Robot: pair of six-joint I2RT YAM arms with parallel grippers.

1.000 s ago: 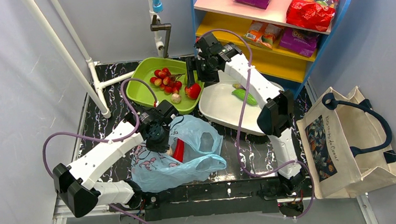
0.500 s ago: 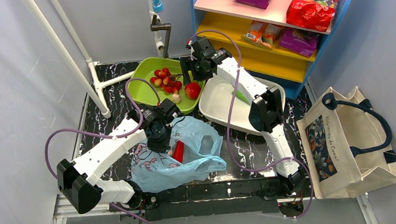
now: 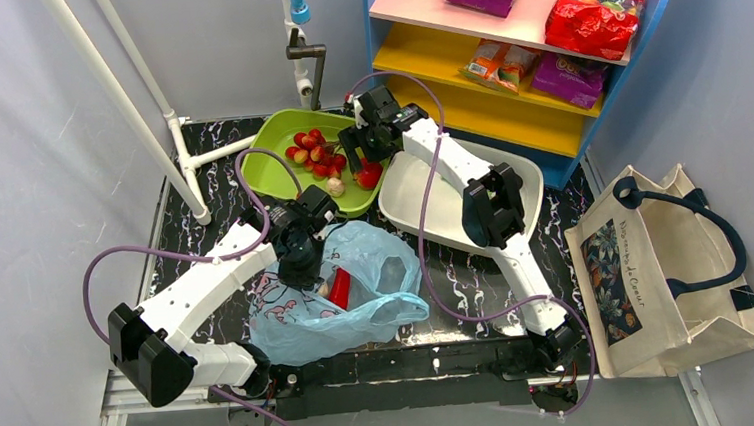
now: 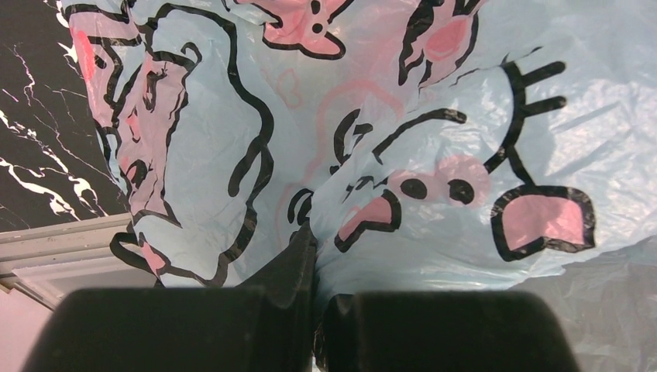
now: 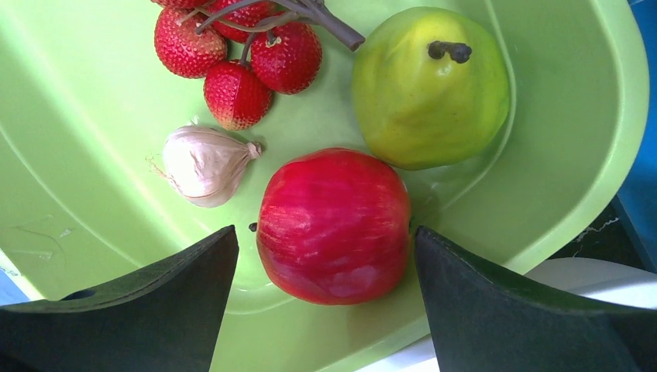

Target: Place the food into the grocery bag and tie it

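Right wrist, right pincer [image 5: 324, 236] spread astride red fruit [image 5: 333, 221], left pincer [image 4: 314, 267] pinching grocery bag [image 4: 403, 116], pepper [image 3: 339, 288] half-hidden

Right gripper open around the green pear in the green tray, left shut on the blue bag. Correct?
No: the right gripper stands open around the round red fruit, not the pear beside it; the right wrist view shows it. Rest holds.

Green pear [image 5: 430, 85], garlic [image 5: 203, 164], canvas tote [image 3: 658, 274]

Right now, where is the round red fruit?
In the right wrist view, the round red fruit lies in the green tray, next to the pear and the garlic, between the right gripper's open fingers.
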